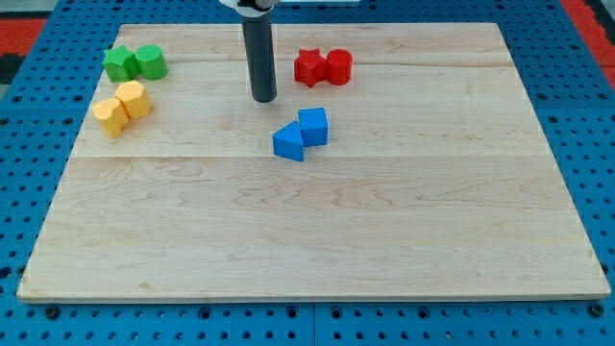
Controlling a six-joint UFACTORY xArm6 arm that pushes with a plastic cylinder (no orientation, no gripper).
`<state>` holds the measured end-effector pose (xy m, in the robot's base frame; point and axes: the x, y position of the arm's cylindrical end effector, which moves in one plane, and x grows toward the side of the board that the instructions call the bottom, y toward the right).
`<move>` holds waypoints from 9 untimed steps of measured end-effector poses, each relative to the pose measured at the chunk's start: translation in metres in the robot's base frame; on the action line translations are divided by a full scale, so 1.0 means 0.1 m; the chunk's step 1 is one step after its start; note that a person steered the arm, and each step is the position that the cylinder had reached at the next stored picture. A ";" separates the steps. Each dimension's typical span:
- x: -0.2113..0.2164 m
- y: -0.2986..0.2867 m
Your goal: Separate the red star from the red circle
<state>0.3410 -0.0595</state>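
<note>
Red star touching red circle, smooth wooden board

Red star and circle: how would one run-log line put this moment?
red star touching red circle, not separated | my tip left of the pair, apart | blue blocks below | board

A pale wooden worktop rests on a blue perforated base under even light; red matting shows at both upper corners.
</note>
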 end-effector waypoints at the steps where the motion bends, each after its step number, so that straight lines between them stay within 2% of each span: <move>1: 0.00 0.14; 2: -0.01 0.71; 4: -0.34 1.05; 5: -0.59 1.04; 6: -0.66 1.04; 8: -0.55 0.95; 9: -0.51 0.59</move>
<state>0.2904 -0.0003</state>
